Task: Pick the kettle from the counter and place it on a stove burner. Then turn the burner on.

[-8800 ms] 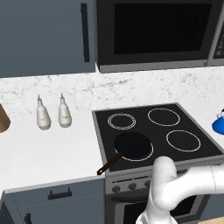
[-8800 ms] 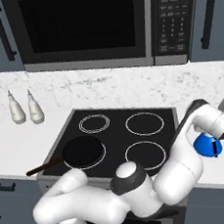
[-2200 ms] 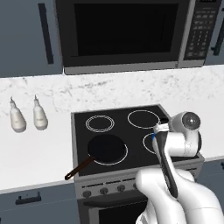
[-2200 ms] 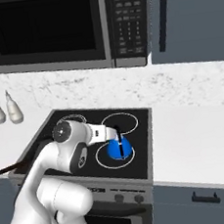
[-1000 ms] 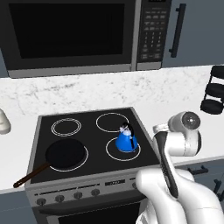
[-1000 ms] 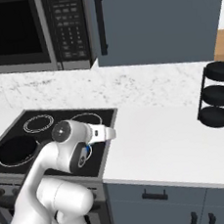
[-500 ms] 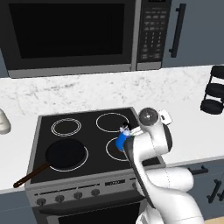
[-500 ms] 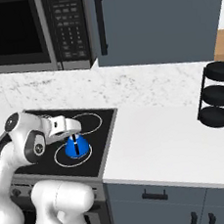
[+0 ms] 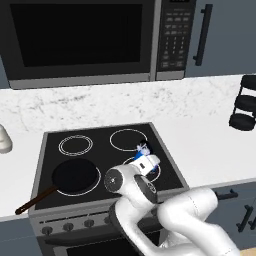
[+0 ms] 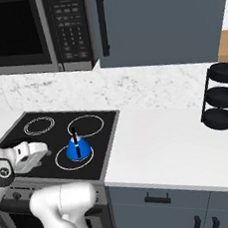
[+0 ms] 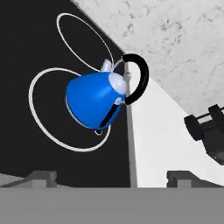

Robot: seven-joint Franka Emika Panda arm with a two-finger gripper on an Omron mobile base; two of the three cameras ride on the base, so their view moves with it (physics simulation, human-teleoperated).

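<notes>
The kettle (image 10: pixel 78 149) has been set upright inside the stove burner (image 10: pixel 63 162) ring, left of centre in the right base view; the gripper (image 11: pixel 109 176) is spread and empty; the burner remains to be switched on.

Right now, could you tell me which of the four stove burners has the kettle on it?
The front right burner: the blue kettle stands inside its ring, unlike the others.

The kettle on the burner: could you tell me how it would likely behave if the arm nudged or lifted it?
The kettle has a wide base tapering to a narrow top, so a nudge would probably slide it on the smooth black glass rather than tip it. It looks rigid. Lifted by its arched handle, it might swing.
</notes>
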